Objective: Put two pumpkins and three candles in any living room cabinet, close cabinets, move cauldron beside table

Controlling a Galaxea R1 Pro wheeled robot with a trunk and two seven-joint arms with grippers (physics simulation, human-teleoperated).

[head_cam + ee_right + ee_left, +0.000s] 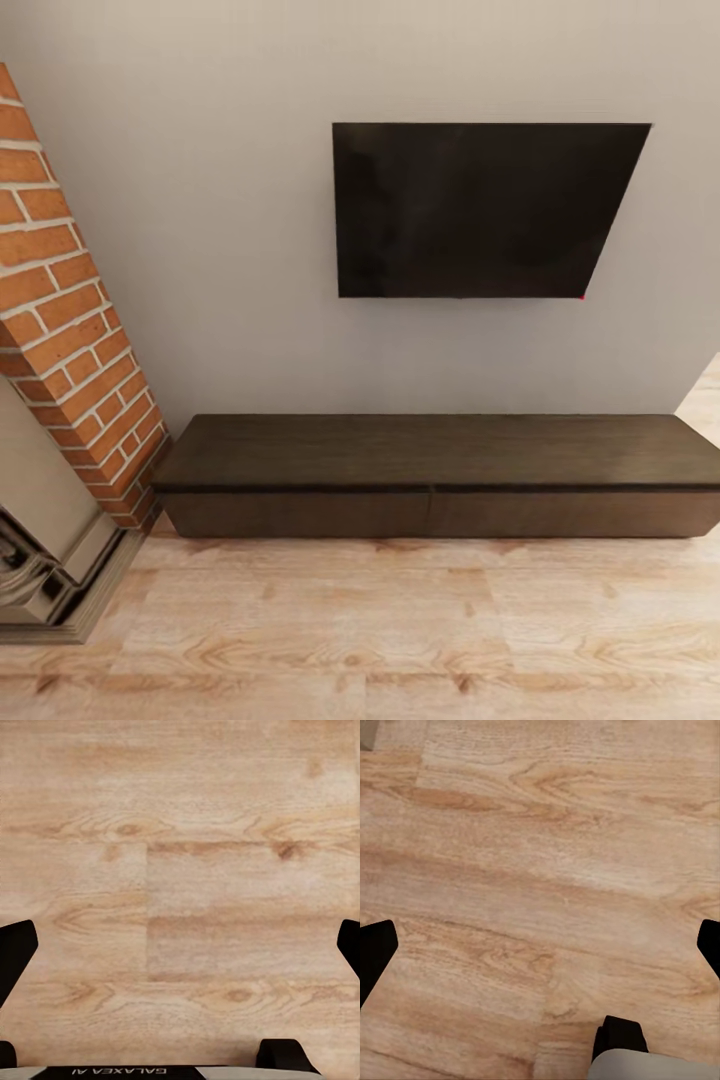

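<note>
My left gripper [540,945] hangs over bare floor, fingers [375,956] spread wide to the two sides of the wrist view, nothing between them. My right gripper [180,945] is the same — fingers [16,952] well apart, nothing held, pale planks below.

Floor [400,640]: light wood-grain boards, knots and darker streaks, running up to the wall.

Ahead, in the head view, the cabinet [440,475] — long, low, dark brown, flat fronts with no handles. It stands on the floor against the foot of the grey wall [220,250]. Fronts look shut; one thin vertical seam near the middle of the front face. Its top is dark and flat.

Above the cabinet, mounted on the wall, a black screen [480,210], well apart from the cabinet top.

At the cabinet's left end, a red brick chimney column [70,320] rises at a slant, just beside that end. Below the brick, a beige fireplace surround [50,560] with a dark opening, standing on the floor.
</note>
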